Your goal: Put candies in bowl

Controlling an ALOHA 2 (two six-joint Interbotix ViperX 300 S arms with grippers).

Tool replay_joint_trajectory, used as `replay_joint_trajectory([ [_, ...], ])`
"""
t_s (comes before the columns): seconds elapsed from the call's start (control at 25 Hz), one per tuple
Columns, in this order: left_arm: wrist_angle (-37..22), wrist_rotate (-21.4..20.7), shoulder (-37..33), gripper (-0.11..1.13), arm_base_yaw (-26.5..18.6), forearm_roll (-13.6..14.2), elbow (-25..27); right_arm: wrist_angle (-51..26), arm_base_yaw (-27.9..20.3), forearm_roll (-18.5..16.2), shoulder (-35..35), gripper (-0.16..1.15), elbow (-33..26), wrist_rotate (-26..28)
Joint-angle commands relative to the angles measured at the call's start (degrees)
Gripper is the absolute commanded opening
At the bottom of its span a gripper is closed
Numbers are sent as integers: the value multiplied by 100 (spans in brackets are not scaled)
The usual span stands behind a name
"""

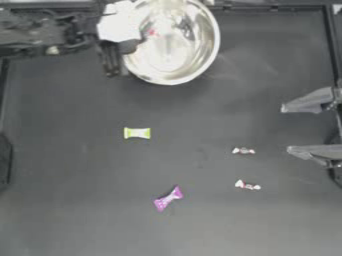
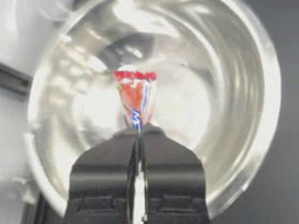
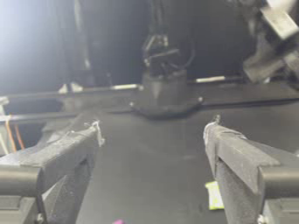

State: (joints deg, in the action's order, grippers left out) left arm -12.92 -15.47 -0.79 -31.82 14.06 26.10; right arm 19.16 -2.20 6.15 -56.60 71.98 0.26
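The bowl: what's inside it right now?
Over the bowl the left gripper holds the red-pink candy, shut on it above the shiny inside. The gripper covers part of the bottom; no loose candy shows elsewhere.

Dark table (image 1: 80,210), flat and dull, filling nearly the whole top view. Soft pale glare on its far part. Thin dark rail (image 1: 280,6) along the far edge, with a light strip just past it. In the right wrist view, long bars (image 3: 105,91) lying across the back of the table, a black stand (image 3: 165,94) with wires, deep dark behind.
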Motion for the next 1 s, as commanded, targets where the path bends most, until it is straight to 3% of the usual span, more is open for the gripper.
replay_joint_trajectory([
  [0.04,-53,0,264,30,-132,9,-431,35,-9,18,62,99,-35,9],
  [0.28,-9,-62,606,31,-316,9,-615,44,-9,18,62,99,-18,0],
  [0.44,-9,-97,817,40,-352,9,-809,44,-35,18,62,99,9,9],
  [0.52,-9,-97,905,55,-352,0,-879,44,-44,18,62,99,18,18],
  [0.64,-26,-62,984,94,-352,-114,-932,44,-44,18,62,99,26,18],
  [0.72,-26,-70,976,110,-352,-220,-940,44,-44,18,62,99,26,9],
  [0.88,-35,-70,809,94,-352,-316,-896,44,-35,18,62,99,53,9],
  [1.0,-18,-88,650,97,-343,-352,-853,44,-44,18,62,99,53,9],
])
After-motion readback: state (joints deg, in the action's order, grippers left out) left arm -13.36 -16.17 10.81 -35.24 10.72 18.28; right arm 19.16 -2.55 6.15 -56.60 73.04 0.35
